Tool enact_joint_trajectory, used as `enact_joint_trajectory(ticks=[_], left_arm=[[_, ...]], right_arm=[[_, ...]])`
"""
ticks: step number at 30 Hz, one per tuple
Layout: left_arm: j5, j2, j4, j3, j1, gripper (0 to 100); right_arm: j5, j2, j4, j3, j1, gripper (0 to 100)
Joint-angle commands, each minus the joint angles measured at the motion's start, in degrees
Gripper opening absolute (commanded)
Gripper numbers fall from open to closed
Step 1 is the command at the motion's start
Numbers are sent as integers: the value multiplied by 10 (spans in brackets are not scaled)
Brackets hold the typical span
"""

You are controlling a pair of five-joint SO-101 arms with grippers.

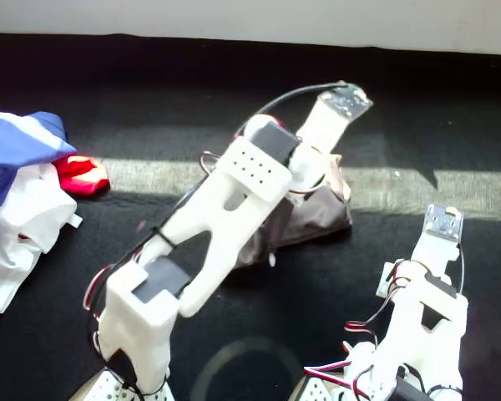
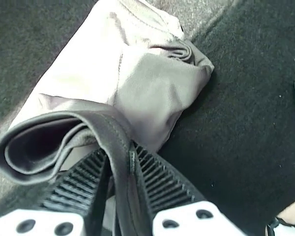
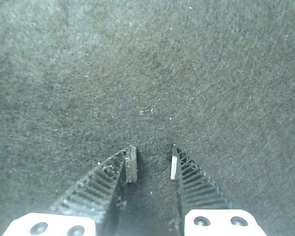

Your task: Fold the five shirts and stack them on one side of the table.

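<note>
A grey shirt [image 2: 137, 83] lies partly folded on the black table cloth, a thick rolled edge nearest the camera. My left gripper [image 2: 120, 160] is shut on a fold of that edge. From above, the left arm [image 1: 250, 175] leans over the grey shirt [image 1: 317, 217] at mid-table and covers much of it. My right gripper [image 3: 152, 160] rests partly open on bare black cloth, nothing between its fingers. The right arm [image 1: 422, 309] stands near the front right. A heap of blue [image 1: 21, 146], white [image 1: 21, 221] and red [image 1: 82, 174] shirts sits at the left edge.
A sunlit strip [image 1: 401, 188] crosses the black table cloth [image 1: 150, 92] from left to right. Bare cloth lies behind the grey shirt and between the heap and the left arm. A pale wall runs along the far edge.
</note>
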Motion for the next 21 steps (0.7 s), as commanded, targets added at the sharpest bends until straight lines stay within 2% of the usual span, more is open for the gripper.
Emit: enact_joint_trajectory(ticks=[1, 9, 14, 16, 21], left_arm=[[-1, 21, -69, -22, 4, 9], [-1, 84, -88, -120, 13, 17], [0, 143, -84, -178, 19, 156], [0, 158, -69, -197, 22, 193], [-1, 161, -4, -299, 21, 195]], right_arm=[[-4, 1, -6, 10, 9, 134], [-35, 2, -7, 8, 9, 134], [-35, 2, -7, 8, 9, 134], [-35, 3, -7, 8, 9, 134], [-35, 3, -7, 8, 9, 134]])
